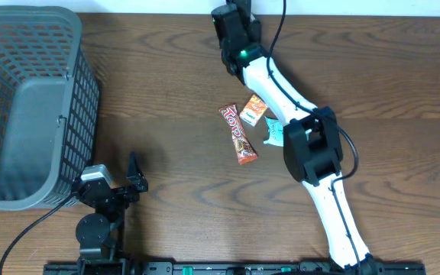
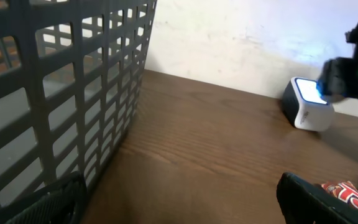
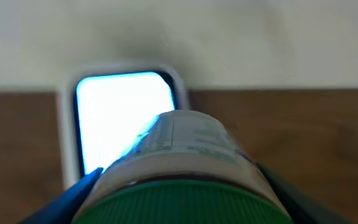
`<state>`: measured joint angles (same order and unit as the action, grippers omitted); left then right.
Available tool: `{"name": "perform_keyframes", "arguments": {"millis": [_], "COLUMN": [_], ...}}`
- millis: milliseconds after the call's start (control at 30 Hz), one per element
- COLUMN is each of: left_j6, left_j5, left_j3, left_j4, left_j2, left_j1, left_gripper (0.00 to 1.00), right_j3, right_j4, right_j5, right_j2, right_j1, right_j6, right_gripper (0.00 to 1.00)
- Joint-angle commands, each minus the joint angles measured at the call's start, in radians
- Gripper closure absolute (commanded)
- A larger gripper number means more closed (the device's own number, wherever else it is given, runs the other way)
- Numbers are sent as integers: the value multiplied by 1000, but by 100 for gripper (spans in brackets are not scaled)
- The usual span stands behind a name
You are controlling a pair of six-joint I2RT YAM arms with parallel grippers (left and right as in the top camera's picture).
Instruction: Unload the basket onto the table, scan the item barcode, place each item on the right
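From overhead, a dark mesh basket (image 1: 21, 99) fills the far left corner of the bench (image 1: 166, 76). The left gripper (image 1: 121, 183) sits close to the near edge, just beside the basket's near right corner. The right arm stretches from the near edge across to the far edge, where the right gripper (image 1: 234, 21) hangs. Its jaws cannot be made out from here. Near the middle of the bench lie a red candy bar (image 1: 237, 134), an orange packet (image 1: 253, 111) touching its far end, and a teal packet (image 1: 273, 131) partly under the arm.

In the left wrist view, the two fingers (image 2: 316, 199) stand spread wide with nothing between them. The basket wall rises on the left. A white scanner (image 2: 306, 102) with a lit window stands at the far edge against the wall (image 2: 241, 37), and the dark right arm reaches in just above it.

In the right wrist view, the jaws are clenched on a bottle (image 3: 185, 155) with a green ribbed cap. The bottle's pale label end is held right in front of the scanner's glowing window. Whether it touches the window cannot be told.
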<state>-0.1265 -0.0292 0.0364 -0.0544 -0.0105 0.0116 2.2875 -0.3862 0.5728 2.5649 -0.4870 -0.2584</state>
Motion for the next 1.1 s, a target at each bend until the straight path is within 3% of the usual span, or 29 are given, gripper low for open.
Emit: {"name": "perform_keyframes", "arguments": {"millis": [0,233,467,567,767,1067], "left_j6": [13,13,13,13,13,13], "left_j5": [-5,-5,-5,-5,-5,-5], "left_j3": [-32,-32,-32,-32,-32,-32], "left_j4": [-15,-15,-15,-15,-15,-15], "left_j2": [6,6,6,6,6,6], "left_j1": [-2,-2,-2,-2,-2,-2], "left_gripper": [2,2,2,2,2,2], "right_j3": [16,16,13,13,11,-134], "right_j4": [-184,-781,-1134,-1176,-1157,-950], "right_j5": [76,-53,-111,-107,-92,-168], "right_j2": [-182,-337,-357,-356,-352,-349], "right_j1": [-8,58,254,372,614,952], "right_j6": [-39,-392,-573,-571,-568,-472], "right_gripper": [48,46,49,50,41,44]}}
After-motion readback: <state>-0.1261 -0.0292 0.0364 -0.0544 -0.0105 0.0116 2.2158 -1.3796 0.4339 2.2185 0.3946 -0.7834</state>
